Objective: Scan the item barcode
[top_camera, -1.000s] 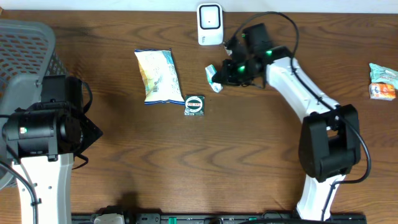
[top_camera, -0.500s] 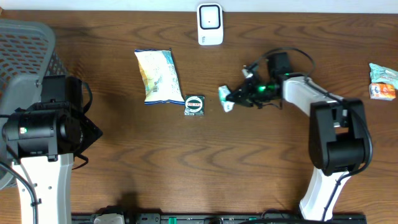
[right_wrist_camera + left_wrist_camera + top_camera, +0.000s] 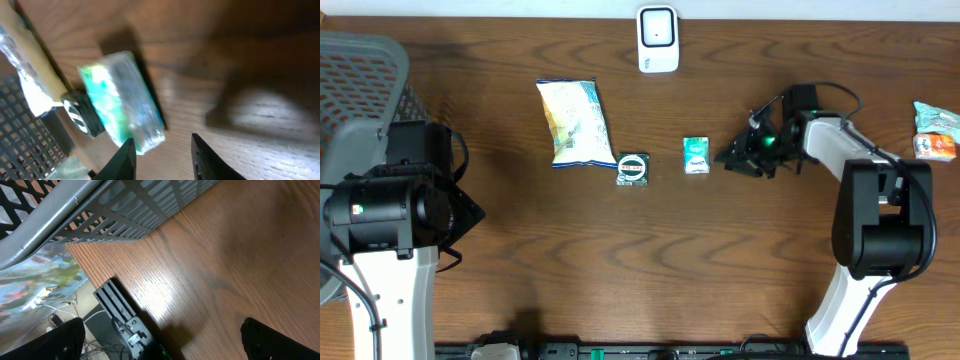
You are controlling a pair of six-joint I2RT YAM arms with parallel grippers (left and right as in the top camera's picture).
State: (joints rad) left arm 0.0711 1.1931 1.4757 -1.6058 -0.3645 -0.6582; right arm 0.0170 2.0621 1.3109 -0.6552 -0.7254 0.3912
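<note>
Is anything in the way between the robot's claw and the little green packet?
No, nothing visible is in the way. The right gripper sits beside the green packet with its jaws open. Only bare table shows between them. The packet lies flat on the wood and is not held.
</note>
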